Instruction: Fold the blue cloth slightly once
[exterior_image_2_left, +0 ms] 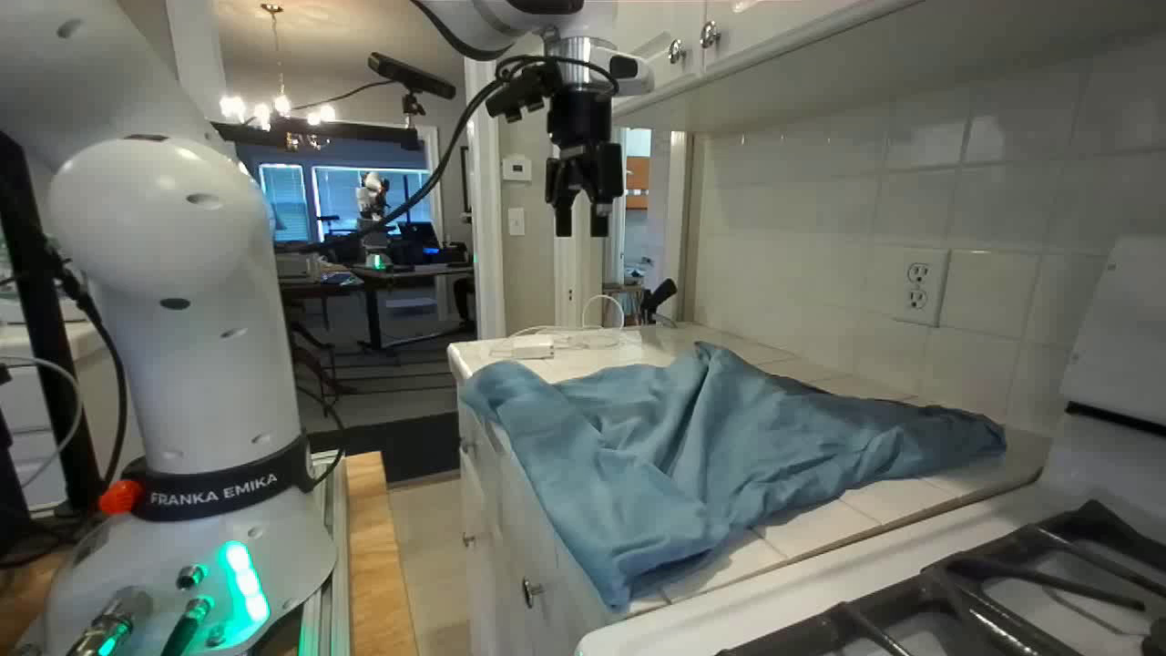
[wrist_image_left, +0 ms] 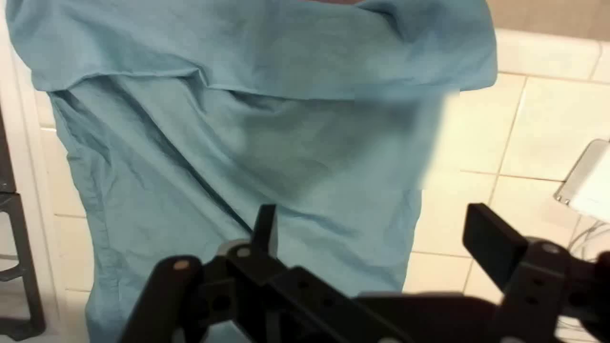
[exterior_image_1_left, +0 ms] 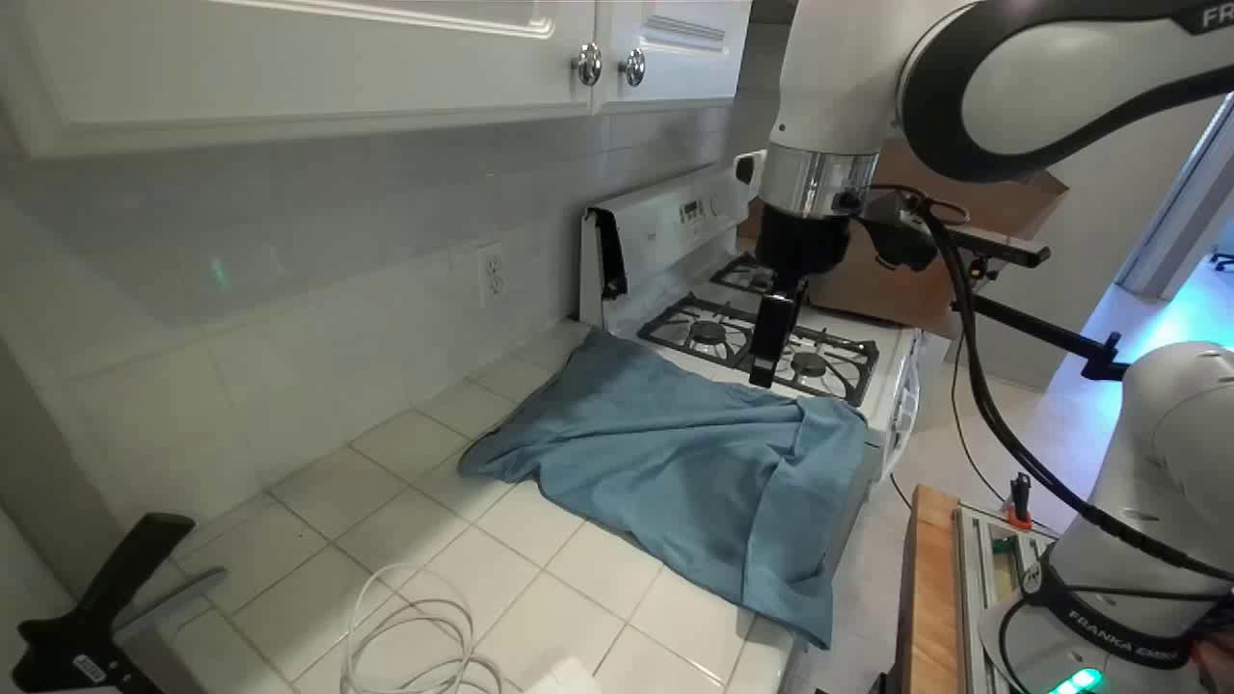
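The blue cloth point(exterior_image_1_left: 656, 443) lies wrinkled on the white tiled counter, with a part over the front edge; it also shows in an exterior view point(exterior_image_2_left: 729, 437) and in the wrist view point(wrist_image_left: 305, 162). A strip along the counter's front edge lies doubled over the rest, and diagonal creases run beside it. My gripper point(exterior_image_2_left: 582, 230) points down above the cloth, apart from it, and also shows in an exterior view point(exterior_image_1_left: 764, 374). In the wrist view the gripper point(wrist_image_left: 371, 219) is open, its fingers wide apart with nothing between them. The cloth's side edge shows between the fingers.
A white stove with black burner grates point(exterior_image_1_left: 709, 333) adjoins the counter, with a cardboard box point(exterior_image_1_left: 897, 260) behind. A coiled white cable point(exterior_image_1_left: 415, 627), a white adapter point(exterior_image_2_left: 532, 347) and a black clamp point(exterior_image_1_left: 96, 617) are on the counter. Cabinets point(exterior_image_1_left: 337, 67) hang above.
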`<move>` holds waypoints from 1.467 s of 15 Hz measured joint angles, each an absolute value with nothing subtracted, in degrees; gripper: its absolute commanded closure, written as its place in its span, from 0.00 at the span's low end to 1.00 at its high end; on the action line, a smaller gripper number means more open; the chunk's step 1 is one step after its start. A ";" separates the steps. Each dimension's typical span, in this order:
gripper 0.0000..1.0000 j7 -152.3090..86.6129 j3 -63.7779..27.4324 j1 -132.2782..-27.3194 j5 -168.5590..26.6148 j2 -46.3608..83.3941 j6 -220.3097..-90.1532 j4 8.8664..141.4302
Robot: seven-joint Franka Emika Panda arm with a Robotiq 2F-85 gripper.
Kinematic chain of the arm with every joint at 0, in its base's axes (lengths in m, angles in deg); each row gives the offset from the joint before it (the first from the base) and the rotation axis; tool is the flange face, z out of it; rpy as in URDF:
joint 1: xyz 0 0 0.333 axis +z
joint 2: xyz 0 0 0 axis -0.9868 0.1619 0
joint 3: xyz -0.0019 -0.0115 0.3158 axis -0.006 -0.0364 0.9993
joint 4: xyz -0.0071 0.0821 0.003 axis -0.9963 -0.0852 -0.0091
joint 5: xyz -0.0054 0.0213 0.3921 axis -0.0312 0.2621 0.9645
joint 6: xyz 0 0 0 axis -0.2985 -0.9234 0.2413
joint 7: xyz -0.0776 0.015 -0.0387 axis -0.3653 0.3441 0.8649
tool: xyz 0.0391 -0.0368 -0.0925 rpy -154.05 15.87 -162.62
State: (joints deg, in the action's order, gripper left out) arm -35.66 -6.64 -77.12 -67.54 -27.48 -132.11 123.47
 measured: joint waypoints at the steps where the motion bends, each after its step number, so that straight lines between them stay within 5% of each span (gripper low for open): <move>1: 0.00 -35.66 -6.64 -77.12 -67.54 -27.48 -132.11 123.47; 7: 0.00 -32.34 -9.47 -76.90 -66.72 -28.02 -133.69 124.71; 22: 0.00 -1.48 -36.59 -86.05 -62.33 -30.20 -145.17 139.63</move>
